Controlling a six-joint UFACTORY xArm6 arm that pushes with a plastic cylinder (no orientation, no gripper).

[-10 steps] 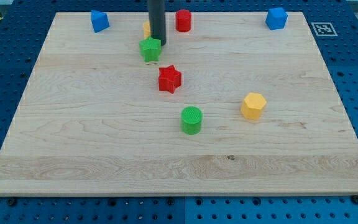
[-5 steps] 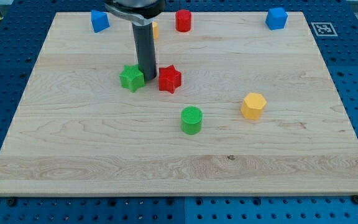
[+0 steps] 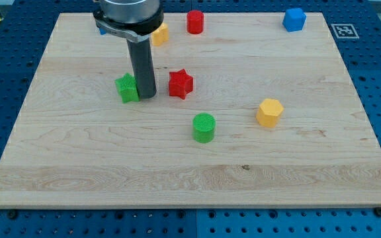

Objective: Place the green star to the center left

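Note:
The green star (image 3: 127, 88) lies left of the board's middle, partly hidden by the rod. My tip (image 3: 146, 96) rests against the star's right side. The red star (image 3: 180, 84) sits a short way to the right of the tip, apart from it. The wooden board (image 3: 78, 152) carries all the blocks.
A green cylinder (image 3: 204, 127) sits below and right of the red star. A yellow hexagonal block (image 3: 269, 112) is further right. A red cylinder (image 3: 194, 22), a yellow block (image 3: 160, 34) and a blue cube (image 3: 294, 19) stand along the view's top. Another blue block is mostly hidden behind the arm.
My tip has moved down and to the view's left, pushing the green star from near the top centre to left of the red star.

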